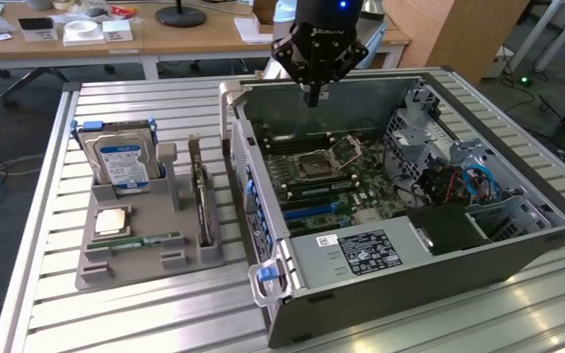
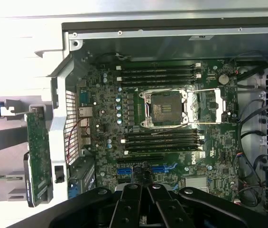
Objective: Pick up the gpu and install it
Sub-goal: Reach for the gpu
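Observation:
The gpu (image 1: 200,193) is a thin dark green-brown card standing on edge in the grey holder (image 1: 101,268), to the exterior view's left of the open computer case (image 1: 381,254). In the wrist view the gpu (image 2: 38,159) shows as a green board just outside the case wall. My gripper (image 1: 312,99) hangs above the far part of the case, over the motherboard (image 1: 327,176), well apart from the gpu. Its fingers (image 2: 133,205) are pressed together with nothing between them. Blue card slots (image 2: 124,170) lie on the motherboard near the fingertips.
In the holder there is also a silver hard drive (image 1: 121,160) with a blue label, a small RAM stick (image 1: 147,240) and a square chip (image 1: 112,219). The case's metal side wall (image 1: 235,140) stands between holder and motherboard. Cables and a drive cage (image 1: 459,176) fill the case's other side.

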{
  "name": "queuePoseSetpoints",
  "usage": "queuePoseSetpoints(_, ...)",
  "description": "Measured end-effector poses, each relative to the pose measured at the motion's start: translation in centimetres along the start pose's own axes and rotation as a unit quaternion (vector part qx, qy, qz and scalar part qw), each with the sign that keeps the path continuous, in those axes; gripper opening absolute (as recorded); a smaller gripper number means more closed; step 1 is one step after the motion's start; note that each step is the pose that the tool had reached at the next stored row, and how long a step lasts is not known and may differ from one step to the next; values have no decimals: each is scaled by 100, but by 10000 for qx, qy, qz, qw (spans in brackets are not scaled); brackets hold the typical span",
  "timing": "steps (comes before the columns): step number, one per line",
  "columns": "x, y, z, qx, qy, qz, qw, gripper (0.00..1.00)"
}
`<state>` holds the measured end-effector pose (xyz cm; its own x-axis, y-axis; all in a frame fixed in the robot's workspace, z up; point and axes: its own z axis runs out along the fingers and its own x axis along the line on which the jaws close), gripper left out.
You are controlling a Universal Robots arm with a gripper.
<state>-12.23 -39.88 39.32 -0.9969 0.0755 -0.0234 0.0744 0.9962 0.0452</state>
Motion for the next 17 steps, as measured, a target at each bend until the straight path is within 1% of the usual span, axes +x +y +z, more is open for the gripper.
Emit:
queuePoseSetpoints(4, 34, -3, -2, 1, 1, -1, 10000, 11)
queuePoseSetpoints(17, 195, -15, -5, 0, 0, -1, 10000, 11)
